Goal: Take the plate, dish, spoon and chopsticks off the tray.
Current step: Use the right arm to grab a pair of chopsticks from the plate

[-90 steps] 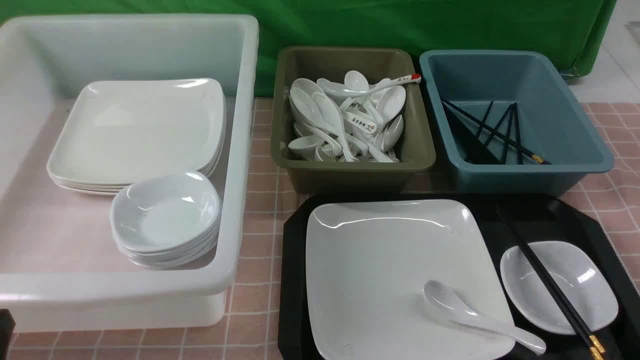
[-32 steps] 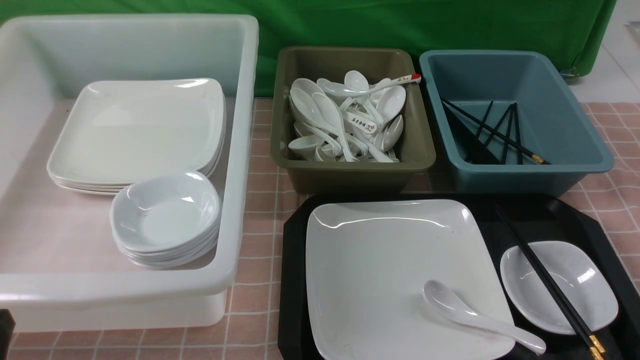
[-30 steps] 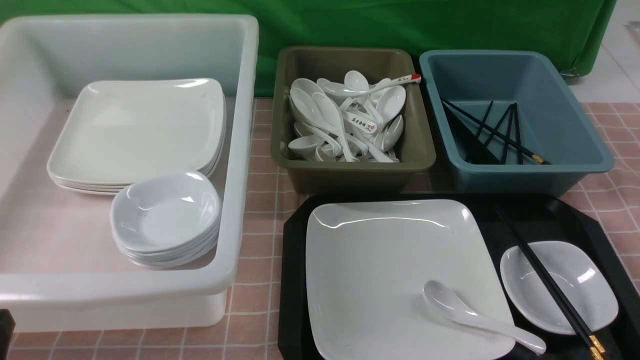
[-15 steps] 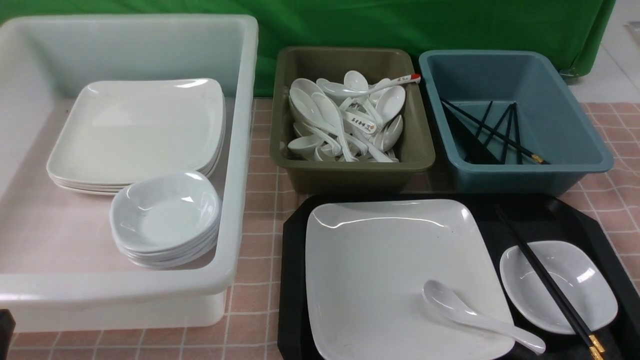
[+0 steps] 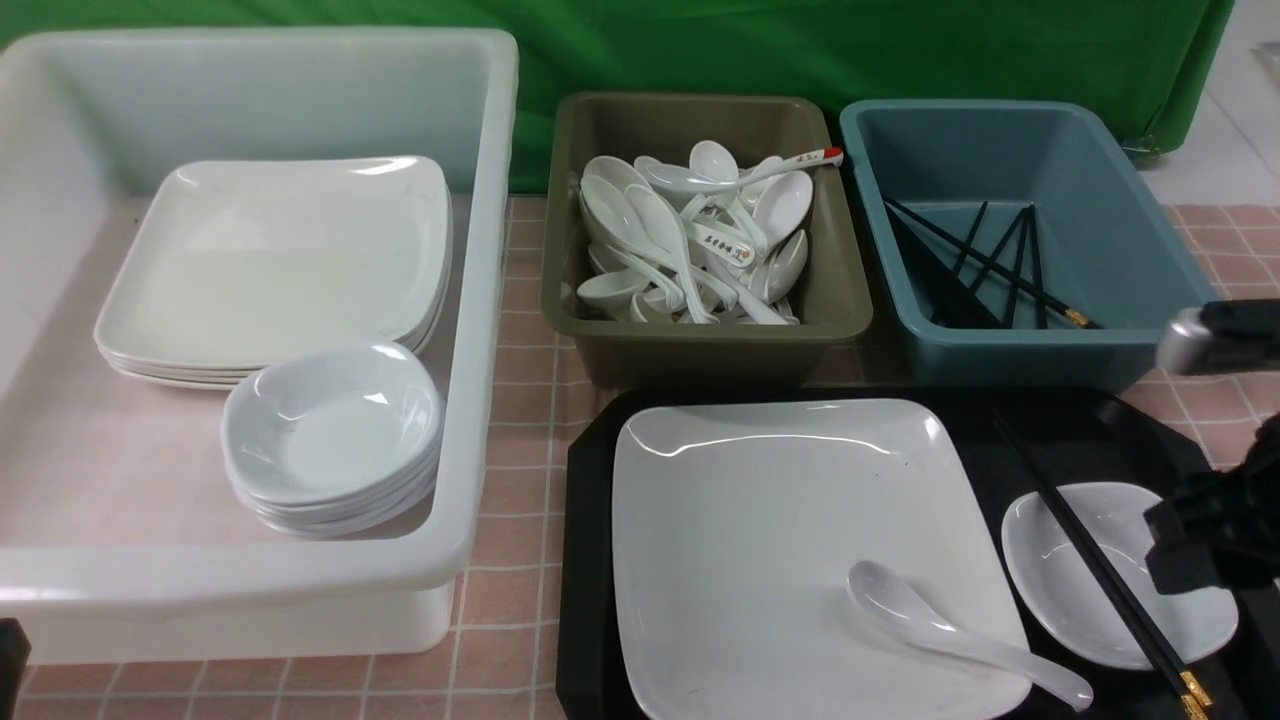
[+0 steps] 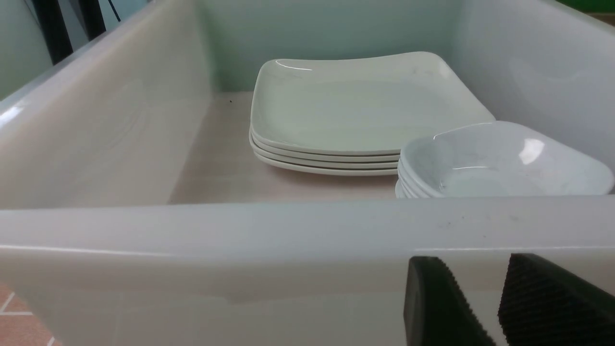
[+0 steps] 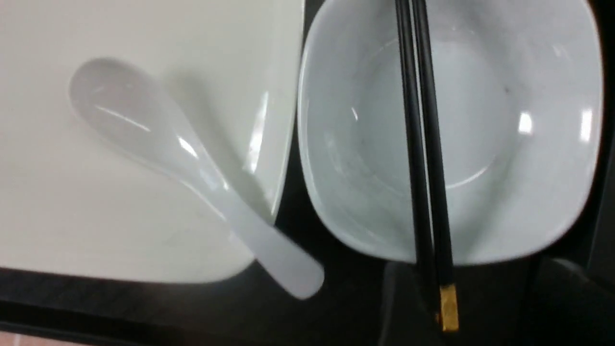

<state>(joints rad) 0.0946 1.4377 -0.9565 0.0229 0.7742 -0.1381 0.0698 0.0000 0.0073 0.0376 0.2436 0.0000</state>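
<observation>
Resting on the tray (image 5: 590,560): one plate (image 5: 760,520), one dish (image 5: 1060,600), one spoon (image 5: 940,635), two chopsticks (image 5: 1086,545); right hand (image 5: 1200,545) spread above it, left hand (image 6: 495,298) parted, empty

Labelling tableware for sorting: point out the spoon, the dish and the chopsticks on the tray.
spoon (image 5: 885,595): front view, its bowl.
dish (image 5: 1050,580): front view, inner floor.
chopsticks (image 5: 1062,508): front view, mid-shaft.

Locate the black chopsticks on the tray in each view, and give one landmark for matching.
Front view: the chopsticks lie diagonally across the dish, lower right, gold caps nearest the robot.
Left wrist view: not in it; only the white tub and its stacks show.
Right wrist view: the chopsticks lie side by side across the dish, gold caps past its rim.
Shared landmark: the dish under them, in the front and right wrist views.
</observation>
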